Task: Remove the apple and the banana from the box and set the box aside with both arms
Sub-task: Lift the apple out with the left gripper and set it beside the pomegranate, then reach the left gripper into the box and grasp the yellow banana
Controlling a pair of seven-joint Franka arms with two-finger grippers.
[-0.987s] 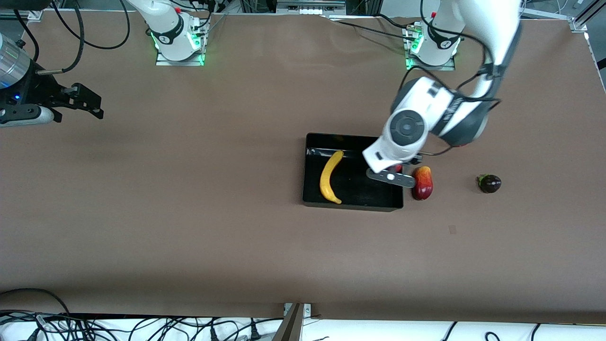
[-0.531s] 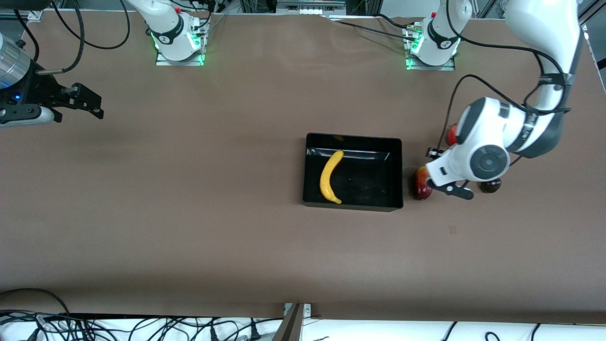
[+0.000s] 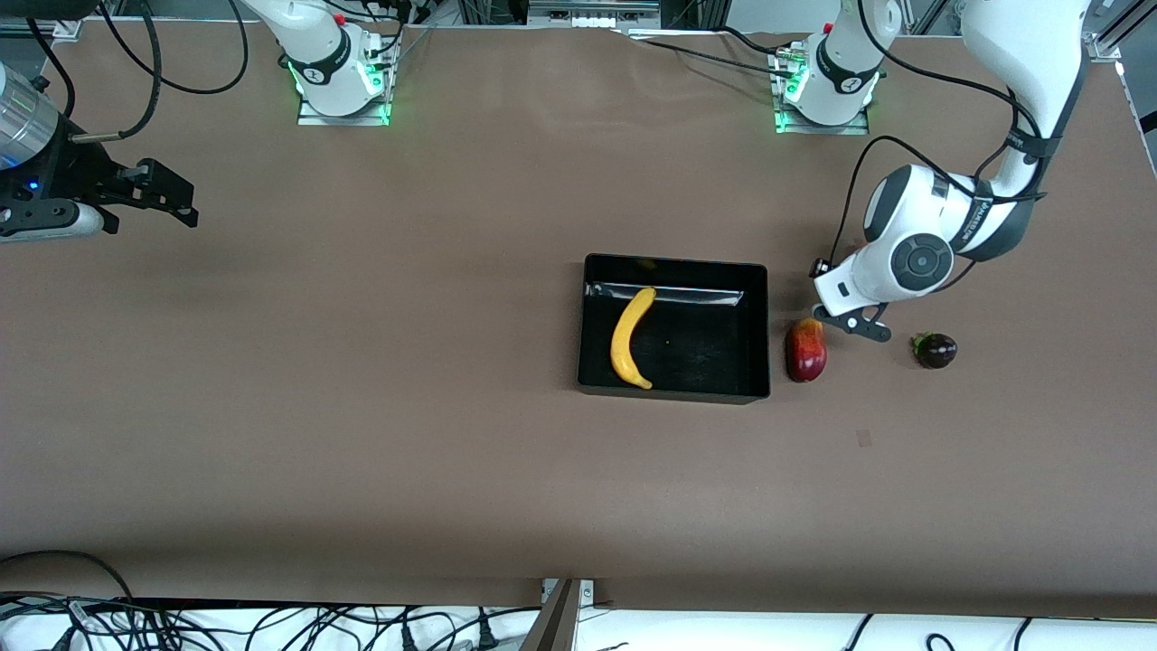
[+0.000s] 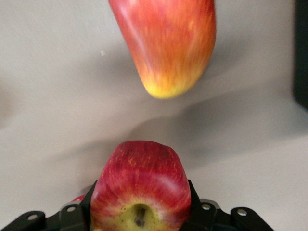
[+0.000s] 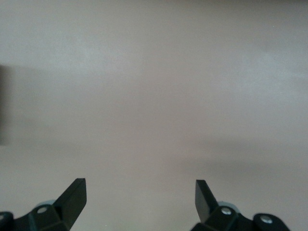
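Observation:
A yellow banana (image 3: 628, 339) lies in the black box (image 3: 673, 264) at mid table. My left gripper (image 3: 839, 291) is low over the table beside the box, toward the left arm's end. In the left wrist view it (image 4: 139, 204) is shut on the red apple (image 4: 139, 183), which fills the gap between the fingers. The arm hides the apple in the front view. My right gripper (image 3: 167, 194) waits open and empty at the right arm's end of the table, over bare surface (image 5: 139, 192).
A red-and-yellow mango (image 3: 806, 351) lies just outside the box wall, close to the apple (image 4: 166, 43). A dark purple fruit (image 3: 935, 350) lies farther toward the left arm's end. The box's edge (image 4: 302, 53) shows in the left wrist view.
The left arm swung from over the box out past the mango toward the left arm's end, then came back a little toward the box. The right arm has not moved.

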